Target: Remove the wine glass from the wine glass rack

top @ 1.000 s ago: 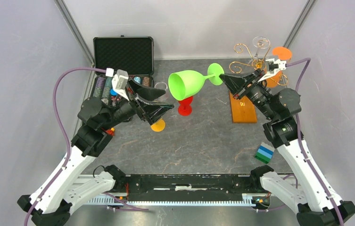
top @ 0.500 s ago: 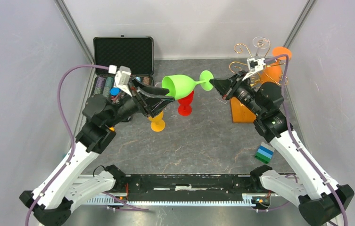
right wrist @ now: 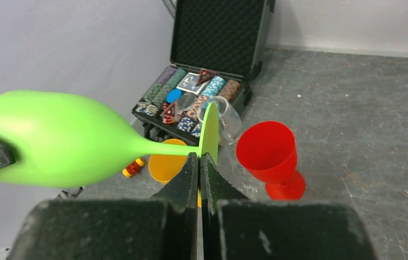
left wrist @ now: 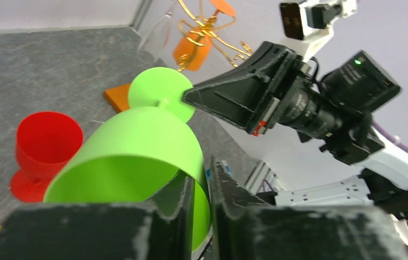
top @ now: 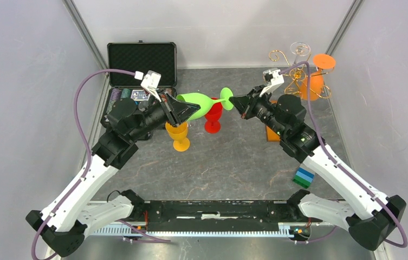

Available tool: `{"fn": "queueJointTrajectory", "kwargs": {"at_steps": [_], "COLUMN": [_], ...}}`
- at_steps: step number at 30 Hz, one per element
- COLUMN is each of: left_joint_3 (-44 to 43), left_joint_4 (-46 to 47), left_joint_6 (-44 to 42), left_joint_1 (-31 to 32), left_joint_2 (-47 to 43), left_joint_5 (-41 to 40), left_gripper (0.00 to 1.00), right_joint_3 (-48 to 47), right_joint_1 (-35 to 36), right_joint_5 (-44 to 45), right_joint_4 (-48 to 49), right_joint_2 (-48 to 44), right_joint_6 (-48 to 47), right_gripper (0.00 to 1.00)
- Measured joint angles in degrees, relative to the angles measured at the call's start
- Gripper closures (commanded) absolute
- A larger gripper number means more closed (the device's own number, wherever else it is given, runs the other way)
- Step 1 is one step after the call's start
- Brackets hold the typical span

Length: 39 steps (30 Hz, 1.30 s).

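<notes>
**Two arms hold a green wine glass sideways above the bench**

Both arms reach inward and meet over the far middle of the bench (top: pixel 228 162). The left end effector (top: pixel 182 111) is closed on the rim of the green wine glass (top: pixel 196 104), one finger inside the bowl and one outside. The right end effector (top: pixel 235 102) is pinched on the edge of the glass's round foot. The glass lies level between them, above a red glass (top: pixel 212 116) and a yellow-orange glass (top: pixel 178 132) standing on the bench.

It is well apart from the wine glass rack (top: pixel 295 76) in the far right corner. The right arm hides most of the rack's wooden base. An orange glass (top: pixel 315 81) hangs there. A clear glass (top: pixel 299 50) beside it is faint.
</notes>
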<state>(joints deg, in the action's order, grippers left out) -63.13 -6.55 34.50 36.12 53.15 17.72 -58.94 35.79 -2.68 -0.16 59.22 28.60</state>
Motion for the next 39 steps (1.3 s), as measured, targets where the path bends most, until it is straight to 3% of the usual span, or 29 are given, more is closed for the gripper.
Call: {"fn": "queueJointTrajectory", "kwargs": {"at_steps": [2,10,16,19,26,33,39], "left_joint_3": [-0.33,-1.03,-3.52,-5.2,-10.6,-13.07,-15.19], "left_joint_4": [-1.6,-5.64,-10.12,-13.44,-21.88,-31.85,-38.23], "left_joint_6": [0.17,0.11,-1.55,-3.23,-7.78,-12.61,-14.34], "left_joint_1": [0.0,0.02,0.07,0.0,1.11,11.23,15.72], "left_joint_2": [0.02,1.01,1.55,1.55,4.66,14.56,22.12], "left_joint_5": [-1.36,-3.34,-4.35,-4.52,-2.21,-4.96,-11.13], "left_gripper": [0.98,0.98,0.98,0.98,0.98,0.98,0.98], "right_joint_3": [-0.09,-0.11,-0.79,-1.07,-1.09,-3.65,-4.74], "right_joint_1": [0.94,1.88,1.95,1.64,1.66,1.66,1.64], "right_joint_5": [2.08,5.05,6.19,6.75,7.52,11.96,17.25], "right_joint_4": [-0.85,-2.64,-3.85,-3.82,-3.67,-5.33,-7.8], "right_joint_2": [0.46,1.33,1.38,1.03,-3.15,-6.69,-9.46], "right_joint_6": [-0.31,-1.16,-2.54,-4.07,-7.5,-10.86,-13.49], "right_gripper": [1.0,0.97,0.55,0.47,0.44,0.44,0.43]}}
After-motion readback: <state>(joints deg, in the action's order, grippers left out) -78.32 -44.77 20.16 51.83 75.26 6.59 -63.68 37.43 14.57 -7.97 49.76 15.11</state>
